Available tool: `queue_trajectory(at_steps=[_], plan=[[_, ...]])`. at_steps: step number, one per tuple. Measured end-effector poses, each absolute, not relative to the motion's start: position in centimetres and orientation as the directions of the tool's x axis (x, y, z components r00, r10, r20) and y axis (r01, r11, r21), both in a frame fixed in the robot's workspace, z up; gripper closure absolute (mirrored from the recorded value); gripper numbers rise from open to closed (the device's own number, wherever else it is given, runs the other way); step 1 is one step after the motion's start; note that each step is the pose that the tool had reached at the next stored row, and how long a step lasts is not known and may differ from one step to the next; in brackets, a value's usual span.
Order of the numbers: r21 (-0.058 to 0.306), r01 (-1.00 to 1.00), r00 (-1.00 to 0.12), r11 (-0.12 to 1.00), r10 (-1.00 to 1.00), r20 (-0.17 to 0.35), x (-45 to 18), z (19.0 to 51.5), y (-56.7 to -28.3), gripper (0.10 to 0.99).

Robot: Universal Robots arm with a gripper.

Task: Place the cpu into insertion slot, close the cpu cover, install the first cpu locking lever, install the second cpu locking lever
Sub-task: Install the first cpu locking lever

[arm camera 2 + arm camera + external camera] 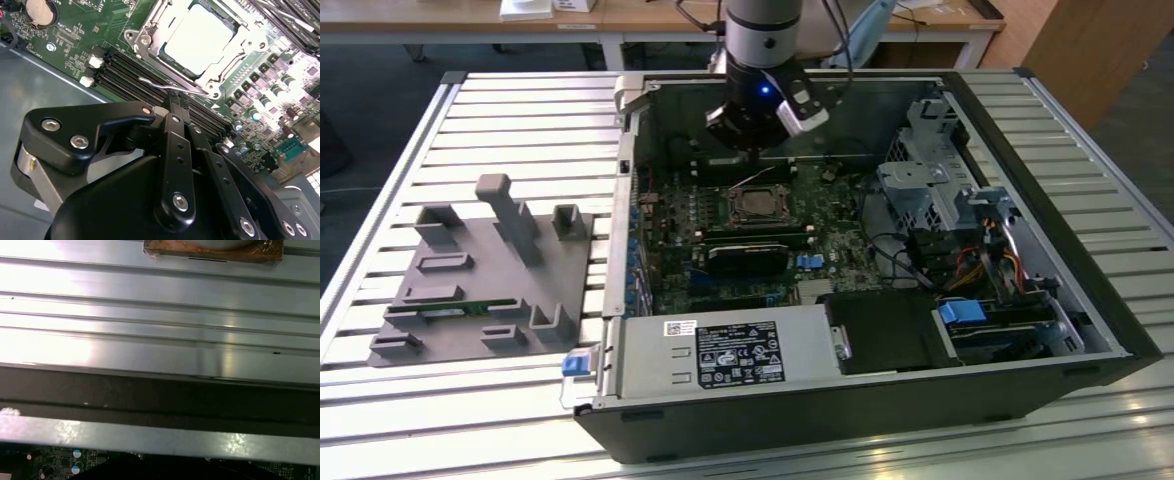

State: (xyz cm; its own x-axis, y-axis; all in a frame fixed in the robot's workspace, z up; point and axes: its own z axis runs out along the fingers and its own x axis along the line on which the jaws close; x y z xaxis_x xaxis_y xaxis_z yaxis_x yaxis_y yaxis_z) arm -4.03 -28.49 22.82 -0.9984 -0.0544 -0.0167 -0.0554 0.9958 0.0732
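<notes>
The cpu [199, 37], a flat chip with a silvery top, lies in the insertion slot [754, 206] on the green board. The cpu cover [150, 35], a shiny metal frame, lies down around the chip's edges. A thin wire locking lever [152, 82] runs along the far side of the socket in the exterior view and stands up a little from the board [754, 180]. My gripper [173, 97] has its black fingers [173, 145] pressed together, with the tips right against that wire. In the exterior view the gripper [744, 150] hangs inside the case just behind the socket.
The open grey computer case [1107, 330] holds a power supply [720, 355], a drive cage [941, 190] and cables on the exterior view's right. Black memory strips [130, 72] run beside the socket. A grey fixture block [480, 270] sits on the slatted table [160, 300].
</notes>
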Motion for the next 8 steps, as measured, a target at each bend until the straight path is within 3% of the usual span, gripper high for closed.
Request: queue_trajectory(at_steps=[8], plan=[[0.072,-0.055,-0.998,0.996,-0.054,-0.016,-3.46,22.57,-28.41,0.980]])
